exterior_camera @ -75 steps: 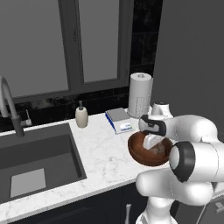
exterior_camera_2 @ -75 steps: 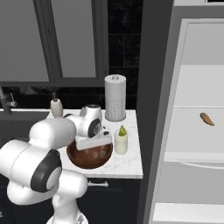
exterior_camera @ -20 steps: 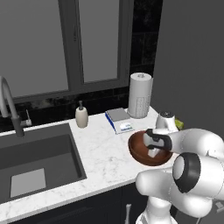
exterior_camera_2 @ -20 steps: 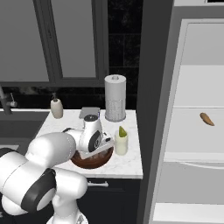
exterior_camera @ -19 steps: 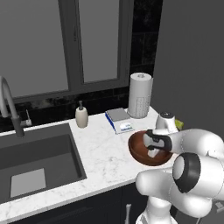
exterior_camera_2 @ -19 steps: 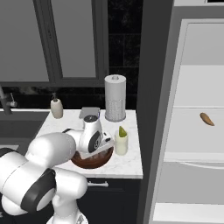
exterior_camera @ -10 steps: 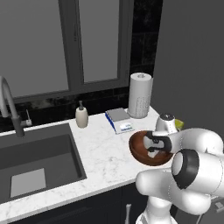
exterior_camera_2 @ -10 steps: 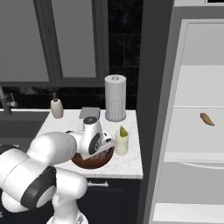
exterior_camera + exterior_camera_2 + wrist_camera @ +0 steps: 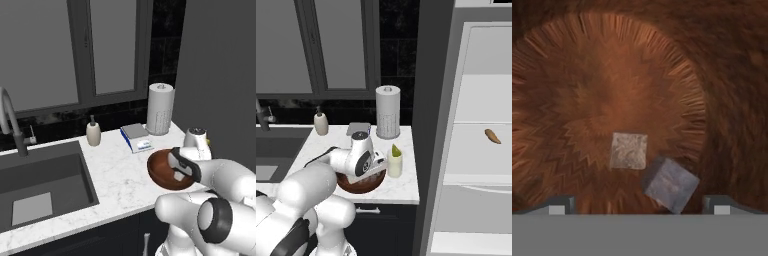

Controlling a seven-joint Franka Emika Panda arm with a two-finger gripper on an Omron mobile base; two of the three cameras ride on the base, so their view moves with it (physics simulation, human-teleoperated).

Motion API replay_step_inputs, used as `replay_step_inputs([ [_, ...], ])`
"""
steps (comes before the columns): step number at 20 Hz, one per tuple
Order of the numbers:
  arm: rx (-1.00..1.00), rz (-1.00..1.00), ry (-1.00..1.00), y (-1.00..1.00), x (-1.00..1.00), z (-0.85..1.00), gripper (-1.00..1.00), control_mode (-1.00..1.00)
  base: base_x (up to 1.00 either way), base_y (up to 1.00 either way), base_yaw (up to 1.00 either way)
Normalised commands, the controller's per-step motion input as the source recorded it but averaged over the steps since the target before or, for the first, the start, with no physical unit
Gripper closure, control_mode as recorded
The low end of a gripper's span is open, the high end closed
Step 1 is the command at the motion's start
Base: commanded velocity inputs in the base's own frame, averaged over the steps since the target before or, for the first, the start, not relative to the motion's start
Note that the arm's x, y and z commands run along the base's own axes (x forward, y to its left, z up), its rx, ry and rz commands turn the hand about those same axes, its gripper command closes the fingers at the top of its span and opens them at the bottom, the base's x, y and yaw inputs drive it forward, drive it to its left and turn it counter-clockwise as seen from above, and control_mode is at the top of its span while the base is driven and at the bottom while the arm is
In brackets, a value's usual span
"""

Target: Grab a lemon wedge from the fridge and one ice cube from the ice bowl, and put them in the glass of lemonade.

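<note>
Hovering low inside the ice bowl (image 9: 159, 172), gripper (image 9: 639, 204) pointing straight down at the reddish-brown bottom. Fingers (image 9: 558, 205) standing spread wide, pinching nothing. Two ice cubes lying on the bowl floor: pale cube (image 9: 628, 150) near centre, grey cube (image 9: 671, 184) tilted on a corner just beside it, sitting between the fingertips. Contact between the two cubes: cannot tell. Glass of lemonade (image 9: 394, 165) standing on the marble counter (image 9: 115, 172) just beside the bowl, lemon wedge (image 9: 395, 150) sitting at its top. Fridge (image 9: 476, 150) standing open, small orange-brown item (image 9: 492, 136) lying on a white shelf. Paper towel roll (image 9: 388, 118) standing behind the glass.
</note>
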Motion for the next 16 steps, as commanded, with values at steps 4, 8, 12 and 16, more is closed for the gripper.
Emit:
replay_step_inputs([
  [4, -0.02, -0.01, -0.01, 0.24, 0.0, -0.2, -1.0, -1.0, 0.0, 0.0, 0.0],
  [8, 0.0, 0.0, -0.05, 0.27, 0.01, -0.13, -1.0, -1.0, 0.0, 0.0, 0.0],
  [12, -0.01, 0.0, -0.01, 0.16, -0.05, -0.35, -1.0, -1.0, 0.0, 0.0, 0.0],
  [16, -0.01, 0.0, 0.0, 0.06, -0.11, -0.46, -1.0, -1.0, 0.0, 0.0, 0.0],
])
